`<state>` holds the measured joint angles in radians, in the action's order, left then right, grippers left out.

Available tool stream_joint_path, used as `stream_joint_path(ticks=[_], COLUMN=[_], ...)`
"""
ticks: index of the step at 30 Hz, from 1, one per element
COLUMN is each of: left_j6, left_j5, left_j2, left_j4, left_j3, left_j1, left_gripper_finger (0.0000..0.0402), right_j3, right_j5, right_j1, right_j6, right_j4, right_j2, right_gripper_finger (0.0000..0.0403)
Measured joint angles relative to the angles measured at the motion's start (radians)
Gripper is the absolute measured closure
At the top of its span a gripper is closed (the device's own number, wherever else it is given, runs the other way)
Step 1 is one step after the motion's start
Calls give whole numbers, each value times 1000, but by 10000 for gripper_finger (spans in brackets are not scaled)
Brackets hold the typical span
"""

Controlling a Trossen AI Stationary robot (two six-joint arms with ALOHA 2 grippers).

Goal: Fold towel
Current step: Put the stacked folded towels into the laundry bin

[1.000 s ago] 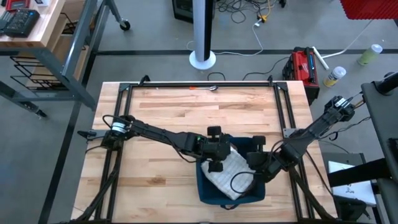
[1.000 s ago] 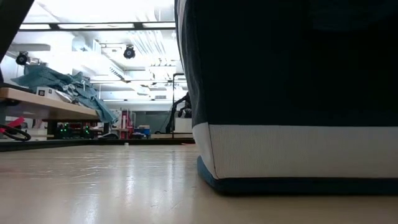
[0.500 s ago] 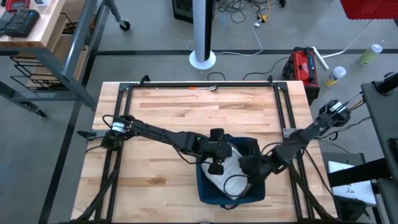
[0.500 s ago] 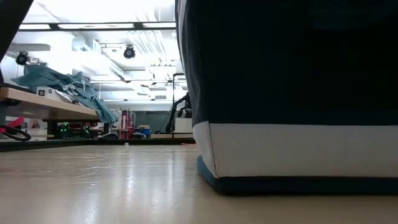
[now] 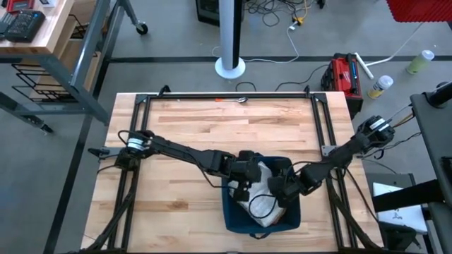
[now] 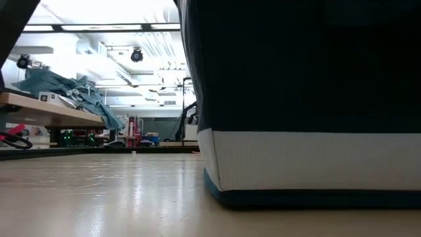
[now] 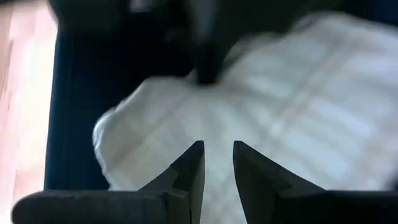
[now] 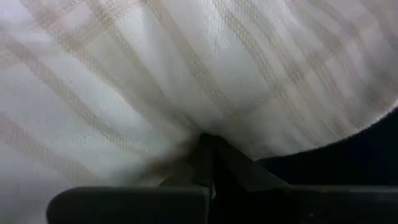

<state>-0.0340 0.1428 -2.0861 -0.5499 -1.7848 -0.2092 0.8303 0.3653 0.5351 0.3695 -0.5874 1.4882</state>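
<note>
Cream checked woven towel (image 5: pixel 260 189) is lying rumpled inside the dark blue fabric bin (image 5: pixel 236 217) on the wooden desk (image 5: pixel 183 134). The left gripper (image 7: pixel 217 160) is hovering slightly parted above it; the right gripper (image 8: pixel 207 155) is pinching it, fully closed.

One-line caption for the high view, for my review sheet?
Both grippers, left and right, reach into the dark blue bin over the white towel.
</note>
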Motion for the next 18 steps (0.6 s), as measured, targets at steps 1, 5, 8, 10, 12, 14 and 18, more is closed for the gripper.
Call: stream_joint_path(ticks=[1, 5, 8, 10, 12, 14, 18], left_j6=[3, 60, 87, 102, 117, 129, 130], left_j5=[5, 33, 75, 76, 78, 83, 84], left_j2=[-4, -8, -8, -8, -8, -8, -8], left_j4=[8, 40, 51, 44, 46, 45, 44], left_j3=[16, 73, 101, 118, 126, 132, 137], left_j1=[5, 28, 48, 60, 71, 81, 92], left_gripper_finger=[326, 326, 326, 326, 326, 326, 326], right_j3=[0, 12, 25, 35, 40, 42, 26], right_j5=[-1, -7, -10, -15, -67, -147, -251], right_j1=[1, 1, 3, 9, 10, 12, 13], right_j6=[2, 22, 23, 24, 20, 28, 89], right_j4=[-6, -21, -37, -37, -47, -46, -92], right_j2=[-8, -64, -101, -127, -147, -155, -136], right_gripper_finger=[403, 403, 403, 403, 403, 403, 403])
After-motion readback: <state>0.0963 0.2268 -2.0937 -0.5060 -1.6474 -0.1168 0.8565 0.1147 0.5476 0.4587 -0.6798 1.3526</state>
